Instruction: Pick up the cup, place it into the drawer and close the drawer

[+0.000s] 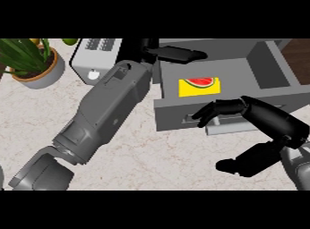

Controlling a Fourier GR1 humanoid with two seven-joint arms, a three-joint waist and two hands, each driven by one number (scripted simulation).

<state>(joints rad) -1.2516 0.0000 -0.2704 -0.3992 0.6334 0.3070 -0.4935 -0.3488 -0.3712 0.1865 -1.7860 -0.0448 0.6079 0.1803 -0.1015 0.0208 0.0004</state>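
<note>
So the grey drawer (250, 71) is standing pulled out from its front panel, and that's basically the anchor for everything here. The cup (199, 86), a yellow one with a watermelon slice printed on it, is lying inside the drawer, toward its left side and close behind the front panel. Nobody's holding it, so I'd say the placing part is already done.

The left hand (174, 53) is reaching in over the drawer's back left corner, with the grey forearm running diagonally down and away from the drawer. Its fingers are looking stretched out and not wrapped round anything, which fits a hand that has nothing left to carry.

The right hand (227, 109) is sitting right at the drawer's front panel, fingers curling over the handle (230, 125) area. I can't really tell whether they're actually gripping the handle or just resting bent against the panel. Makes sense it's parked there though, since the only step left is pushing the drawer shut.

My guess is the left forearm needs to be getting out of the way first, or it's going to be caught at the drawer's edge.

Left of the drawer there's a potted plant (28, 60) and a white toaster-looking box (95, 56) on the marble counter (25, 125).
</note>
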